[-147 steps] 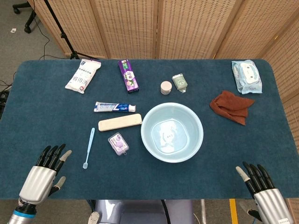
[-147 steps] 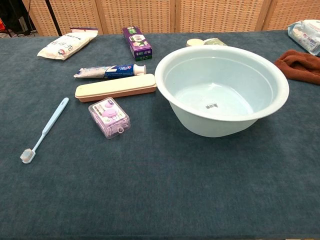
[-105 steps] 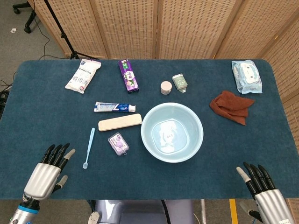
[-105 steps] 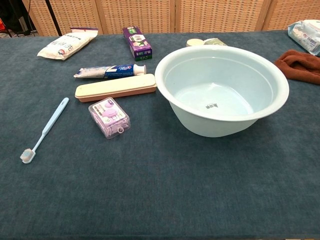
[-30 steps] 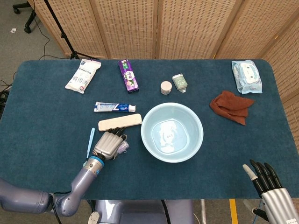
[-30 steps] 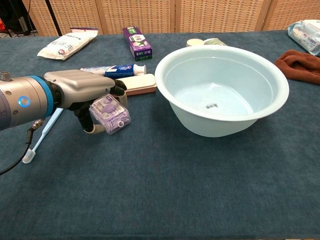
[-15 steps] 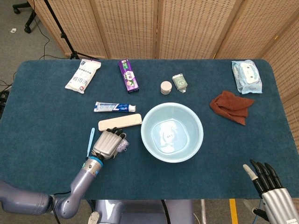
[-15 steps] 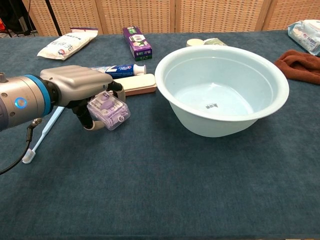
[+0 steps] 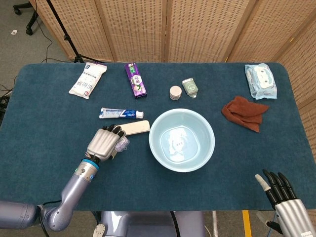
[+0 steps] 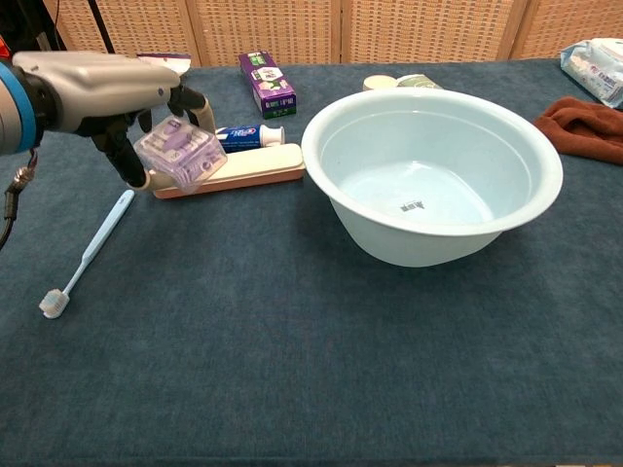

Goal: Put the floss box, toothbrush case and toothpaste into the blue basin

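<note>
Left hand grips the floss box, fingers curled around it, lifted clear of the table. Nothing sits in the blue basin to its right yet. Toothbrush case and toothpaste lie just beyond the hand, untouched. Right hand hangs open, fingers apart, holding nothing, well apart.

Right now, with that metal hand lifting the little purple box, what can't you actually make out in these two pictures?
- Light blue toothbrush: hidden under the left hand in the head view.
- Floss box: mostly covered by that hand from above; its contents are unreadable in either view.
- Right hand: cut off by the head view's bottom edge, absent from the chest view.
- Print inside the blue basin: too small.
- Toothbrush case: left end hidden behind the box.
</note>
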Controlling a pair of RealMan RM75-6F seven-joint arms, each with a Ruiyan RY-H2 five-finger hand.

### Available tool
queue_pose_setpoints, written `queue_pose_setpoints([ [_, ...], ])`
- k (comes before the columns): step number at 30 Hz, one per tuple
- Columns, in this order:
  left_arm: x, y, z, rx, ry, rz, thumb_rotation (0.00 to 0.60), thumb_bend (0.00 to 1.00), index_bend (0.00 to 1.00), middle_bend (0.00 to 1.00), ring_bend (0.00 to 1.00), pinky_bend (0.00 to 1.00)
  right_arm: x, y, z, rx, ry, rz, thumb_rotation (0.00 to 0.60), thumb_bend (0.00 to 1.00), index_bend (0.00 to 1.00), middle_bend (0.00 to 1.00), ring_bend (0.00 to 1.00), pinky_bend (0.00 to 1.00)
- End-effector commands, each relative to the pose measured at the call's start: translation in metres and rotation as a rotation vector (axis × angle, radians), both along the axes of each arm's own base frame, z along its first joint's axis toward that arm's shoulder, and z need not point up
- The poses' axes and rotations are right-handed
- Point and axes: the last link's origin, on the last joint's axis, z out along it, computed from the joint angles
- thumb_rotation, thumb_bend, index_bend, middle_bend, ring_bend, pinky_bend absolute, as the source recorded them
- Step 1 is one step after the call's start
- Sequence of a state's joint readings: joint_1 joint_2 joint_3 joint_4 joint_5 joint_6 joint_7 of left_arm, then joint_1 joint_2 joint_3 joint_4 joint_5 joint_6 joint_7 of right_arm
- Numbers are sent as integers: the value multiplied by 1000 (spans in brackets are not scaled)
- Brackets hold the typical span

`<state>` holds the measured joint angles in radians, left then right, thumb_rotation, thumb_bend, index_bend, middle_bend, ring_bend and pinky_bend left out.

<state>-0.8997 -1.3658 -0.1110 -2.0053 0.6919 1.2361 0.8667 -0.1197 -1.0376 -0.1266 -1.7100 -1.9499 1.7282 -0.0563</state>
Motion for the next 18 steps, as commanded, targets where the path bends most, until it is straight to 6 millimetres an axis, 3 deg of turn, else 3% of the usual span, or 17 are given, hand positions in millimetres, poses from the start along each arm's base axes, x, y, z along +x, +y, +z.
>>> queue_pose_setpoints([
  [1, 9, 3, 11, 38, -59, -16, 600, 408, 642, 269, 250, 315, 0, 0, -1, 1, 1, 1, 600, 131, 0, 0, 0, 0],
  [8, 37, 2, 8, 79, -204, -114, 600, 407, 642, 269, 250, 315, 1, 1, 2, -8, -6, 1, 600, 131, 0, 0, 0, 0],
  [18, 101, 8, -18, 128, -261, -244, 600, 403, 642, 269, 250, 315, -3, -2, 13, -29, -45, -14, 600, 131, 0, 0, 0, 0],
])
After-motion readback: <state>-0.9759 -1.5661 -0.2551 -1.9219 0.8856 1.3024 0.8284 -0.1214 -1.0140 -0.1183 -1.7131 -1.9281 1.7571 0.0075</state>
